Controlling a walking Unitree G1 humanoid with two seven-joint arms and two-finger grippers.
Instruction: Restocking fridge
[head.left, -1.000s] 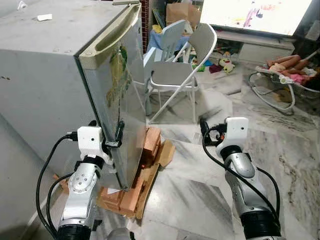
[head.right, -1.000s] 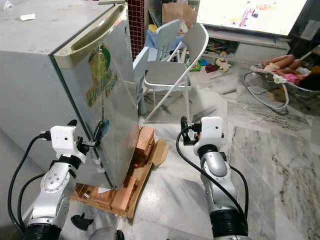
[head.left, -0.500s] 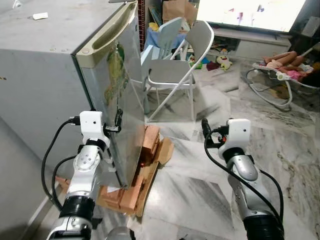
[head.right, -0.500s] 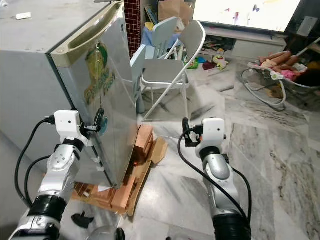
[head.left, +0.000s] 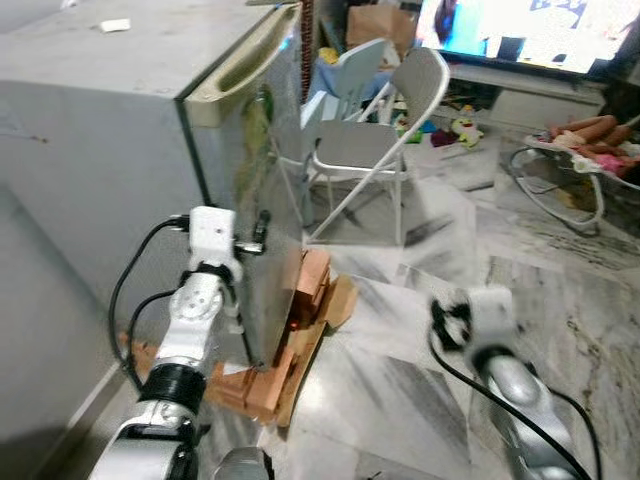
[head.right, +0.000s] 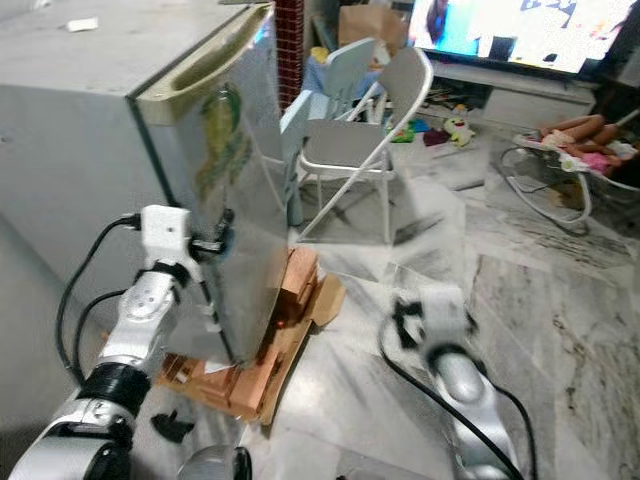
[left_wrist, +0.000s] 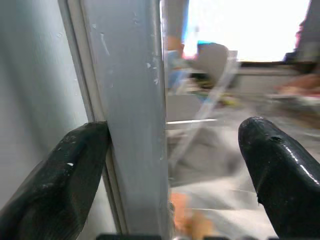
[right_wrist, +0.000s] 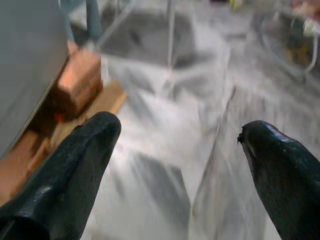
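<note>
The grey fridge (head.left: 110, 120) stands on my left, its steel door (head.left: 268, 190) bearing a green logo. My left gripper (head.left: 257, 226) is at the door's free edge, about halfway up. In the left wrist view this gripper (left_wrist: 175, 137) is open and straddles the door edge (left_wrist: 132, 115): one finger (left_wrist: 75, 170) rests at the seam, the other finger (left_wrist: 277, 170) stands well clear of the door's face. My right gripper (head.left: 450, 318) is low over the marble floor, blurred; the right wrist view shows the gripper (right_wrist: 177, 130) open with nothing between its fingers.
Bricks and cardboard (head.left: 300, 325) prop up the fridge's base. A grey folding chair (head.left: 375, 150) and a pale blue chair (head.left: 345, 70) stand just beyond the door. A baby bouncer (head.left: 570, 150) and toys lie at the far right. A small black object (head.right: 172, 425) lies on the floor near me.
The whole view has shifted and is blurred. My left gripper is still at about the same height along the door edge. My right arm has dropped lower toward the floor.
</note>
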